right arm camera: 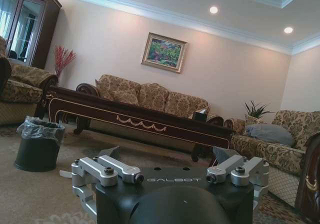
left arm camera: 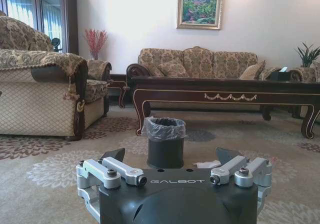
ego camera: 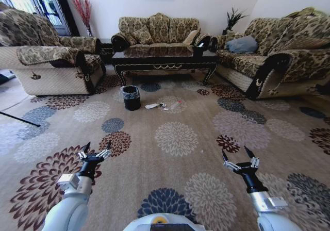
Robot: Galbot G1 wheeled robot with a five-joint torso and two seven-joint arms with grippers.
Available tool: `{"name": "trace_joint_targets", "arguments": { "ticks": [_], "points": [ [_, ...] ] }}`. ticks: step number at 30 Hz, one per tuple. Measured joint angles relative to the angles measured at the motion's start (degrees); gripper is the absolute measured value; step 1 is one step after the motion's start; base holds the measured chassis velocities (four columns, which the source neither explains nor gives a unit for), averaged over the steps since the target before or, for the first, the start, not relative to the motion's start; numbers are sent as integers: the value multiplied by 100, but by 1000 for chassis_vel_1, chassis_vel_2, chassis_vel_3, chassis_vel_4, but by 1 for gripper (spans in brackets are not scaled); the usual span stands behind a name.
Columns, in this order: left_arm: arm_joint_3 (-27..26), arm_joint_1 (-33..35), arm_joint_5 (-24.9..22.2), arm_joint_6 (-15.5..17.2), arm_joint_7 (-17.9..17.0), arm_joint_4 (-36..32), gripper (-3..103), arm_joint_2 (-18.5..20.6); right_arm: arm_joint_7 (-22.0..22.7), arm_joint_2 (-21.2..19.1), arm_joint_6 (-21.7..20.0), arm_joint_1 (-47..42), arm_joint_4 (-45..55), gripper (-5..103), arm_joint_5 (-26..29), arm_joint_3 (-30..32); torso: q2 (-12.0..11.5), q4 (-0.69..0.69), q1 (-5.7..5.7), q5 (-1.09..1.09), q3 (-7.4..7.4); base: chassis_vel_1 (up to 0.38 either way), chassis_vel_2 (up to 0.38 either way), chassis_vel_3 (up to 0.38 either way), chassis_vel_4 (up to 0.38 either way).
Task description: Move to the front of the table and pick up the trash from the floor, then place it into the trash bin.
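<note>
Well, far up the frame, just above centre in the head view: the trash (ego camera: 164, 105) strewn on the floor (ego camera: 175, 159), a white paper scrap, a small silvery can and a clear bottle, right in front of the worktop (ego camera: 165, 56). Just left of the litter, standing upright, the trash bin (ego camera: 131, 97) with its crinkled bag. Down at lower left, the left tool (ego camera: 95, 152), fingers spread wide and gripping nothing. At lower right, the right tool (ego camera: 237, 157), likewise splayed open and empty. Well apart from the trash, both of them, with a broad stretch of flowered carpet between. From the left wrist view: bin (left arm camera: 165, 142) dead centre above the tool body, a sliver of white paper (left arm camera: 207, 164) peeking out just beside it, dark worktop (left arm camera: 225, 90) behind. From the right wrist view: bin (right arm camera: 39, 144) at the left edge, worktop (right arm camera: 135, 119) slanting across mid-frame.
</note>
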Motion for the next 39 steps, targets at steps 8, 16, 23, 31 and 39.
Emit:
{"name": "trace_joint_targets", "arguments": {
  "ticks": [8,16,23,31,39],
  "points": [
    [16,-56,-6,-494,-85,46,100,16,-103,50,-51,4,39,100,27,-43,0,0,0,0,16,0,0,0,0],
    [19,19,14,-550,-45,55,100,-53,-328,43,16,-35,67,100,201,-17,0,0,-1,0,29,0,0,0,0],
    [27,27,20,-553,-46,20,100,-55,-699,34,188,-32,-10,100,530,87,0,-1,-1,0,38,-6,8,2,-6],
    [39,26,32,-553,-48,12,100,-83,-716,41,238,-47,-36,100,528,121,0,1,-1,1,44,-95,110,97,-94],
    [6,40,29,-577,-49,51,100,-89,-716,91,234,-60,-35,100,456,107,-1,0,-1,0,50,-157,143,147,-156]
  ]
}}
